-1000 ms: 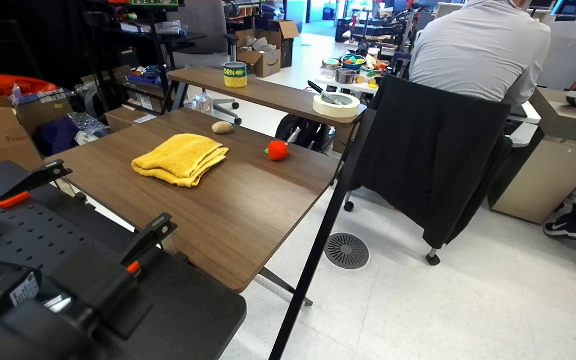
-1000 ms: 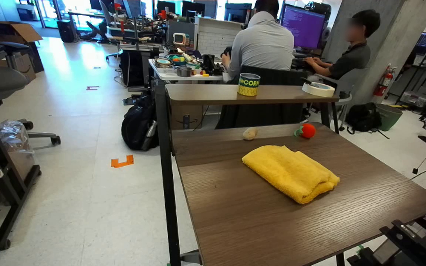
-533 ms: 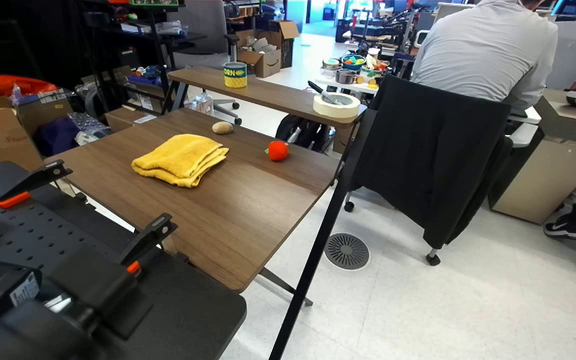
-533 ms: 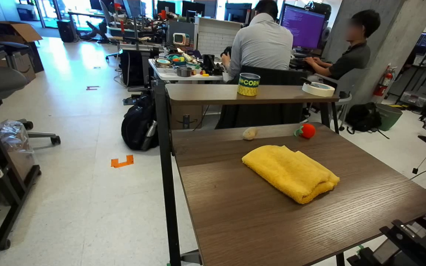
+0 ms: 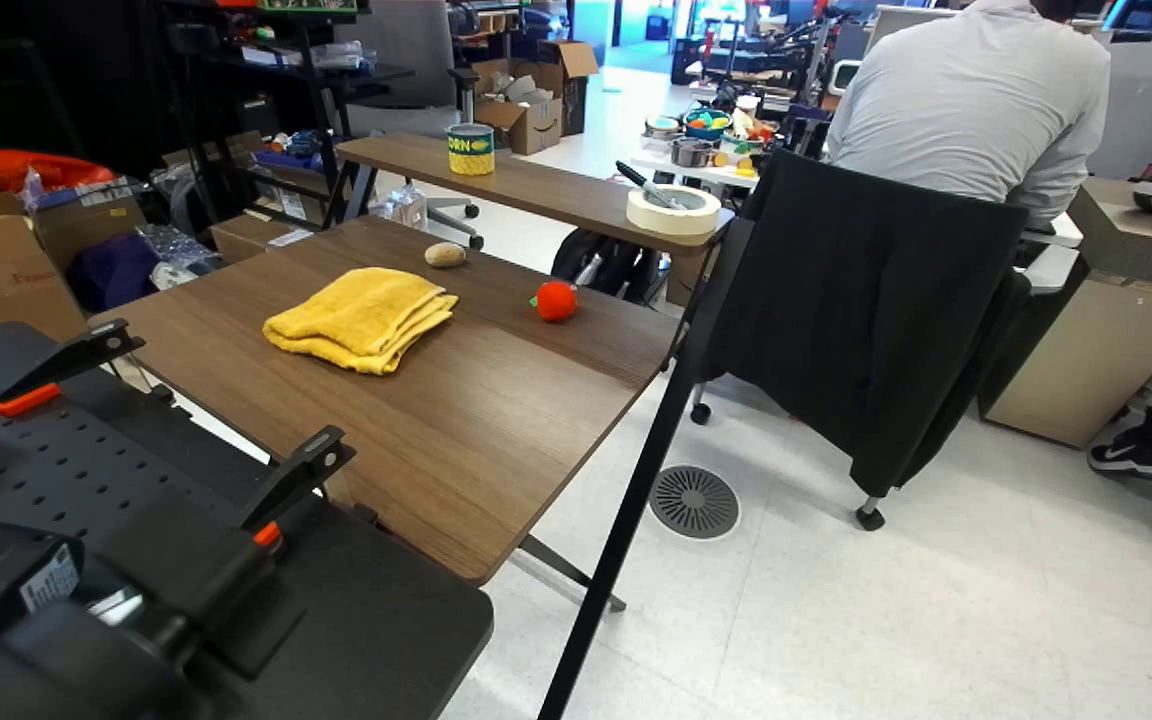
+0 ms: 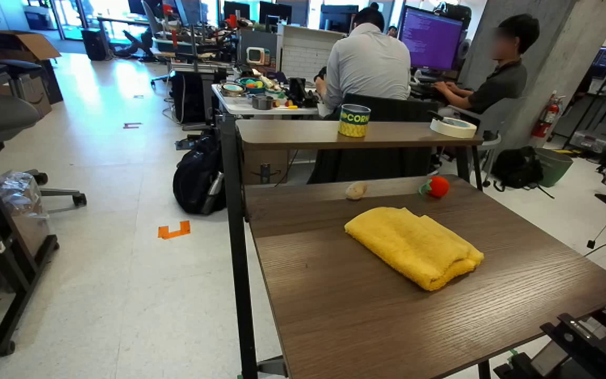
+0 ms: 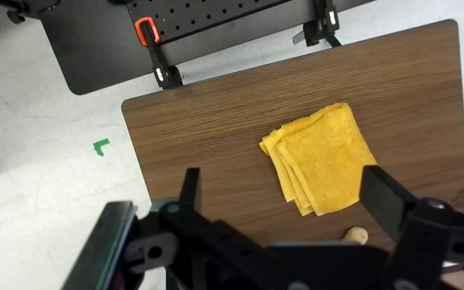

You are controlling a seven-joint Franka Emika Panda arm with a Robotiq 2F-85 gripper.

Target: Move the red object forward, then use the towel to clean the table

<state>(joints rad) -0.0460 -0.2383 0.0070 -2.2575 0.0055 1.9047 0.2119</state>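
Observation:
The red object (image 5: pixel 556 301), a small ball with a green bit on its side, rests near the far edge of the brown wood-grain table (image 5: pixel 456 440). It shows in both exterior views, as the red object (image 6: pixel 438 186) beyond the towel, but not in the wrist view. Folded flat, the yellow towel (image 6: pixel 413 245) lies around mid-table. From above, in the wrist view, my gripper (image 7: pixel 283 171) is spread wide with nothing held. The towel (image 7: pixel 324 153) lies below, seen between the fingers, its edge partly covered by the right-hand finger. I cannot make out my fingers in the exterior views.
A tan potato-like object (image 5: pixel 445 255) sits beyond the towel. On the raised shelf (image 6: pixel 292 134) behind stand a corn can (image 6: pixel 354 121) and a tape roll (image 6: pixel 453 127) with a marker. Two clamps, including one clamp (image 5: pixel 301 475), line the near side.
In the background the person in grey shifts a little, and the chair behind them turns slightly. On the table, the red object, towel and potato-like object stay put.

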